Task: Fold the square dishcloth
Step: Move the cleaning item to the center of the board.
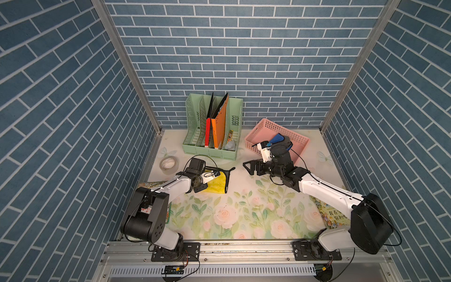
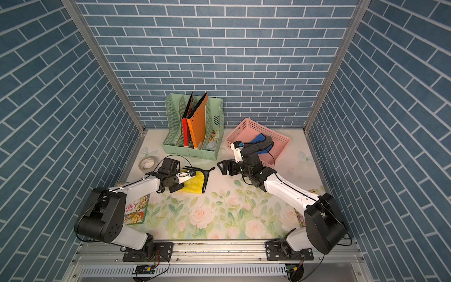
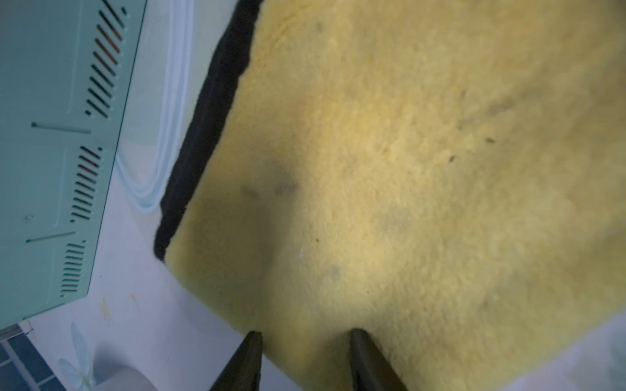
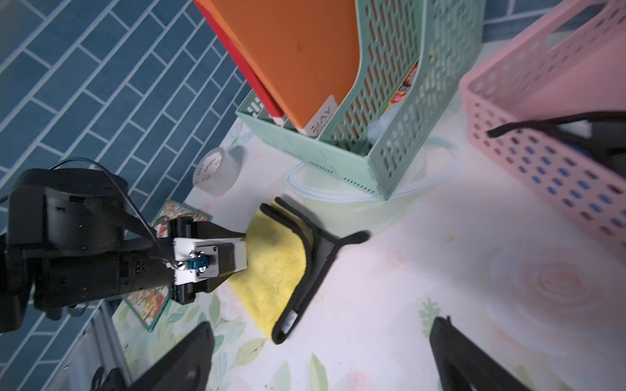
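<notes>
The dishcloth (image 1: pixel 219 185) lies on the table (image 1: pixel 244 219) at about 9 o'clock of the middle. It is yellow side up and doubled over. Its black trim (image 1: pixel 227 182) runs along the 3 o'clock edge, with one trim tail flicking out toward 2 o'clock.

The left claw (image 3: pixel 306 338) moves low at the cloth's 9 o'clock edge. Its fingers are part-spread with flat cloth under them and nothing pinched. I take it to be moving just over the cloth, not pinning it down. The right claw (image 1: pixel 249 168) hangs in the air just off toward 3 o'clock, spread wide and empty, clear of the cloth. To me that reads as a fold laid down, with the stray tail left to tidy.

The table wears a pale rose-print cover. A green file rack (image 1: pixel 212 153) stands at 12 o'clock, a pink basket (image 1: pixel 268 127) at 1, a tape roll (image 1: pixel 168 166) at 10 and a picture book (image 2: pixel 135 212) at 8. Blue brick-pattern walls (image 1: pixel 244 61) close three sides.
</notes>
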Tool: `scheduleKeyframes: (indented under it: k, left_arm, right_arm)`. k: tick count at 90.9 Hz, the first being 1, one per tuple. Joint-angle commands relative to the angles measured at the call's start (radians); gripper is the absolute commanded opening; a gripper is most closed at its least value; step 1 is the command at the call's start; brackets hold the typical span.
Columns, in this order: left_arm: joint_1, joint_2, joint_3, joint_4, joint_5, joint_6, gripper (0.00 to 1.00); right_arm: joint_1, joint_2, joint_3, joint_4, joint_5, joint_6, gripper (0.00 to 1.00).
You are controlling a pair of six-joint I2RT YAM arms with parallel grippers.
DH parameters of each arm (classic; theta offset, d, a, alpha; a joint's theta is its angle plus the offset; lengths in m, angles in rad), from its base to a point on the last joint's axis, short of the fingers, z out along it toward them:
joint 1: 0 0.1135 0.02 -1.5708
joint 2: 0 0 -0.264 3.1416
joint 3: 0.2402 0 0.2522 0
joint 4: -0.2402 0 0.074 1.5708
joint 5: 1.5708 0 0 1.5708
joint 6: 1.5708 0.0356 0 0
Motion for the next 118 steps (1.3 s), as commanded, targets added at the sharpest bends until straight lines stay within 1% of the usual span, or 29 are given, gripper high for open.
scheduleKeyframes:
  k: [1, 7, 11, 18, 27, 33, 38, 47, 55, 66, 77, 84, 90, 95, 105, 112, 118]
  left_arm:
    - [0.014, -0.039, 0.072, -0.137, -0.001, 0.025, 0.49]
    - [0.008, -0.052, 0.135, -0.201, 0.081, -0.009, 0.5]
    - [-0.002, -0.047, 0.176, -0.235, 0.134, -0.043, 0.5]
    - [-0.044, -0.022, 0.217, -0.231, 0.155, -0.094, 0.5]
    - [-0.104, 0.023, 0.227, -0.175, 0.173, -0.132, 0.5]
    - [-0.136, 0.064, 0.239, -0.172, 0.211, -0.147, 0.5]
    - [-0.159, 0.099, 0.245, -0.181, 0.233, -0.159, 0.5]
    - [-0.191, 0.154, 0.235, -0.2, 0.231, -0.159, 0.49]
    - [-0.196, 0.168, 0.203, -0.2, 0.222, -0.149, 0.49]
    - [-0.195, 0.162, 0.146, -0.154, 0.145, -0.123, 0.49]
    - [-0.156, 0.183, 0.135, -0.128, 0.063, -0.104, 0.49]
    - [-0.103, 0.202, 0.141, -0.111, 0.024, -0.082, 0.48]
    - [-0.05, 0.219, 0.145, -0.092, -0.009, -0.057, 0.48]
    - [-0.004, 0.232, 0.155, -0.084, -0.019, -0.044, 0.48]
    - [0.074, 0.244, 0.185, -0.078, -0.026, -0.03, 0.47]
    - [0.1, 0.233, 0.2, -0.079, -0.033, -0.027, 0.47]
    - [0.104, 0.212, 0.207, -0.091, -0.021, -0.032, 0.47]
  right_arm:
    - [-0.005, -0.118, -0.002, -0.13, 0.35, -0.075, 1.0]
    - [-0.009, -0.203, -0.067, -0.076, 0.415, -0.073, 0.99]
    - [-0.018, -0.25, -0.114, -0.033, 0.427, -0.076, 1.0]
    - [-0.046, -0.298, -0.153, -0.001, 0.404, -0.077, 1.0]
    - [-0.081, -0.303, -0.138, -0.039, 0.38, -0.045, 0.99]
    - [-0.105, -0.301, -0.132, -0.054, 0.325, -0.04, 1.0]
    - [-0.112, -0.302, -0.127, -0.071, 0.327, -0.035, 1.0]
    - [-0.118, -0.294, -0.11, -0.12, 0.361, -0.035, 1.0]
    - [-0.119, -0.283, -0.103, -0.144, 0.376, -0.039, 1.0]
    - [-0.119, -0.281, -0.106, -0.139, 0.368, -0.043, 1.0]
    - [-0.127, -0.259, -0.072, -0.165, 0.391, -0.044, 1.0]
    - [-0.155, -0.225, -0.028, -0.215, 0.401, -0.041, 1.0]
    - [-0.192, -0.187, 0.014, -0.26, 0.382, -0.044, 1.0]
    - [-0.235, -0.157, 0.048, -0.29, 0.37, -0.052, 1.0]
    - [-0.309, -0.067, 0.125, -0.352, 0.383, -0.07, 1.0]
    - [-0.346, -0.005, 0.176, -0.384, 0.401, -0.076, 1.0]
    - [-0.368, 0.058, 0.219, -0.404, 0.439, -0.083, 0.99]
